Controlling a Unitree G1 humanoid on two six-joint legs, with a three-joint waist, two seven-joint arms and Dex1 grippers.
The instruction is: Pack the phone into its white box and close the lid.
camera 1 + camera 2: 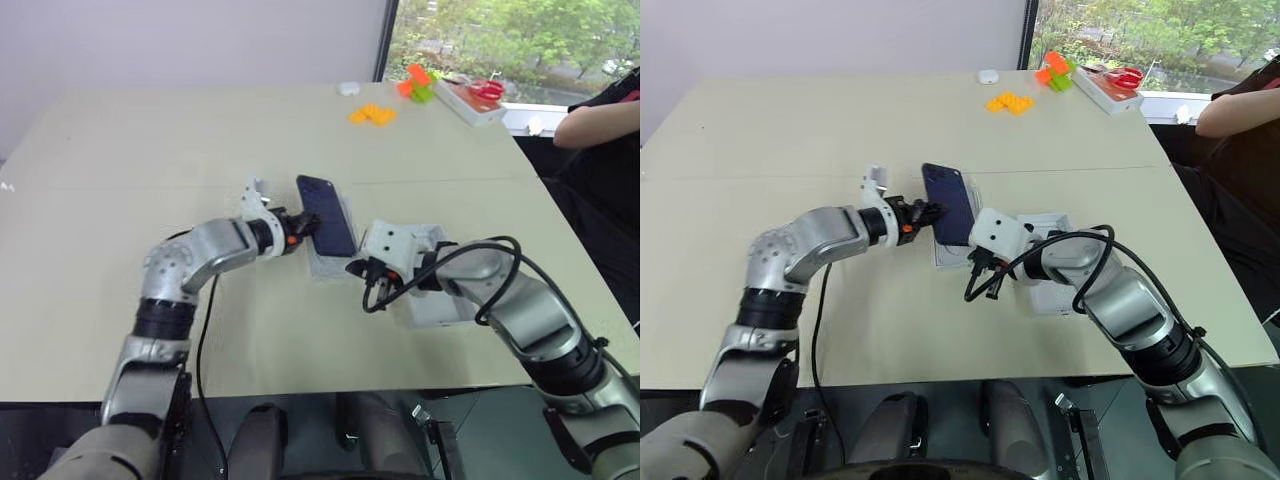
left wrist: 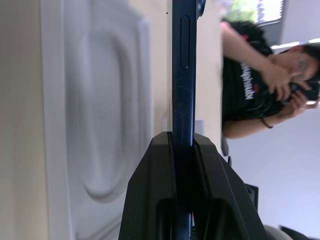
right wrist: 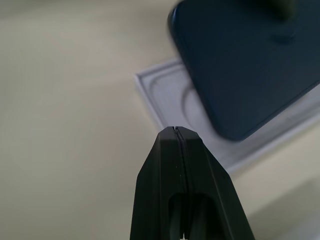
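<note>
Phone [image 1: 328, 215] dark navy, glossy, edge pinched by left hand [image 1: 303, 226]

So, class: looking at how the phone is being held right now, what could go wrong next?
1. The left gripper pinches the phone by one thin edge, so it could pivot or slip out.
2. The phone hangs over the white insert, not yet in it; let go here, it could land wrongly.
3. The shut right gripper hovers close and may bump it.
</note>
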